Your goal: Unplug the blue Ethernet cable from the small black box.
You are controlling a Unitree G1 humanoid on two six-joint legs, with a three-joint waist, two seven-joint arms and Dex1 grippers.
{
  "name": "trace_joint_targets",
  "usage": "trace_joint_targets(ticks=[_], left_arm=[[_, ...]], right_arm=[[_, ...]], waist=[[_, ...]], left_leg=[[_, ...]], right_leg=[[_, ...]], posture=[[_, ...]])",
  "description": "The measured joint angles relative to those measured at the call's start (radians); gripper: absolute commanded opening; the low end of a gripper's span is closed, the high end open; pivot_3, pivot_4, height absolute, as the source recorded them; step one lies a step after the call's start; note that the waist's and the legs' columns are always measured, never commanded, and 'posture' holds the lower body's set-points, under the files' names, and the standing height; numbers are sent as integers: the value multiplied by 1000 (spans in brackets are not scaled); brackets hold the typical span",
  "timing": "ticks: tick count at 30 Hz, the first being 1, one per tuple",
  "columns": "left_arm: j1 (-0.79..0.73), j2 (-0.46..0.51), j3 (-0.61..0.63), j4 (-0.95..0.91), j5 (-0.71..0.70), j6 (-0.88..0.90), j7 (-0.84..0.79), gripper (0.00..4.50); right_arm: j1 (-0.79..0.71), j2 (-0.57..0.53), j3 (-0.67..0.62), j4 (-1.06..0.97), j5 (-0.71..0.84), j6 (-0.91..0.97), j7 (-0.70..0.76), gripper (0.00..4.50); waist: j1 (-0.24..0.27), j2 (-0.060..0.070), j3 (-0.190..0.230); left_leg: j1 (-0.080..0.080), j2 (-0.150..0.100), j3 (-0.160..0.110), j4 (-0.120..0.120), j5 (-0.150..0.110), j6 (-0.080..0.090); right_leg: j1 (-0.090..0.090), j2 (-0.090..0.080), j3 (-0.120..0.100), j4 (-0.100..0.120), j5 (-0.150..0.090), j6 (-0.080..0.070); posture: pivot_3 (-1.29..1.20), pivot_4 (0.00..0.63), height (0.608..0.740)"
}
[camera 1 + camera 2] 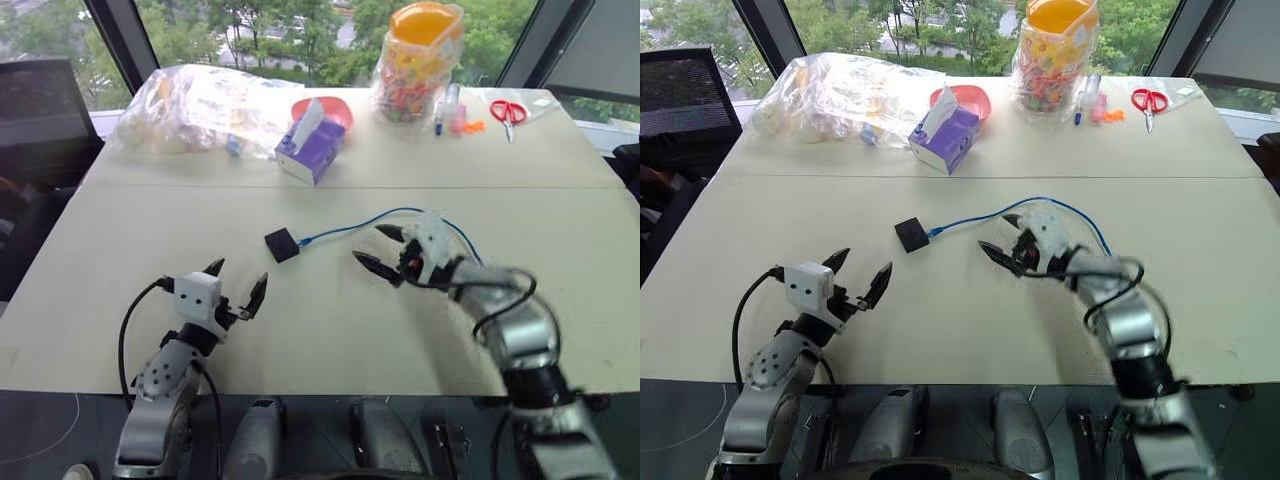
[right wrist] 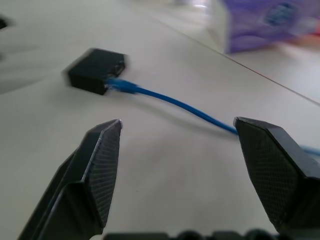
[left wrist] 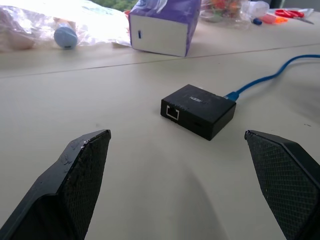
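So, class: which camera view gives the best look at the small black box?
The left wrist view: the small black box sits close and sharp, an empty port facing the camera and the blue Ethernet cable plugged into another side. The right wrist view shows it blurred, cable side on. Both eye views show it as a small dark square on the table.

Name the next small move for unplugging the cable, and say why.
Probably bring the right gripper down onto the blue Ethernet cable near its plug: it is still plugged into the small black box, and both the right and left gripper are open and empty.
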Motion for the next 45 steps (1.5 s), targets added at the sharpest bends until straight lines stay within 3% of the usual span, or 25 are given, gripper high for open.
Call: trace_joint_targets(ticks=[4, 8, 14, 18, 28, 44, 45], left_arm=[[-54, 28, 15, 43, -15, -1, -33, 4480], [-82, 34, 29, 54, -25, -2, -47, 4480], [-60, 29, 39, 46, -24, -1, -30, 4480], [-13, 24, 43, -9, -12, -3, -1, 4480], [62, 11, 81, -82, 8, -17, 63, 4480], [86, -17, 89, -89, 32, -48, 98, 4480], [88, -19, 90, -89, 33, -50, 102, 4495]], right_arm=[[-329, -102, 112, 112, 5, 36, 281, 3746], [-609, -59, 300, 390, -152, -115, 464, 3746], [-801, 135, 473, 781, -338, -482, 603, 3746], [-972, 307, 573, 1146, -533, -712, 506, 3746], [-1056, 490, 623, 1423, -755, -749, 364, 3746], [-1081, 596, 574, 1483, -827, -585, 361, 3746], [-1082, 600, 575, 1485, -836, -581, 359, 3486]], waist=[[-7, 1, 1], [-22, 1, 1], [-32, 1, 1], [-36, 2, 1], [-29, 2, 1], [-32, 2, 1], [-32, 2, 1]], left_leg=[[0, 1, 0, -2, 0, 0], [0, 0, 0, -3, 0, 0], [-2, 0, 0, -3, 0, 0], [-2, 0, 0, -4, 0, 0], [-2, 0, 0, -4, 0, -1], [-2, 0, 0, -6, 0, -1], [-2, 0, 0, -6, 0, -1]], right_leg=[[-2, 1, -1, 0, 0, 0], [-2, 0, -1, 0, 0, 1], [-5, 0, -1, 3, 2, 5], [-7, 0, -1, 6, 2, 4], [-8, 0, -1, 6, 0, 1], [-9, 1, -1, 7, 1, 3], [-9, 1, -1, 7, 1, 2]], posture=[[0, 150, 740], [0, 150, 740], [0, 150, 740], [0, 150, 740], [0, 150, 740], [0, 150, 740], [0, 150, 740]])
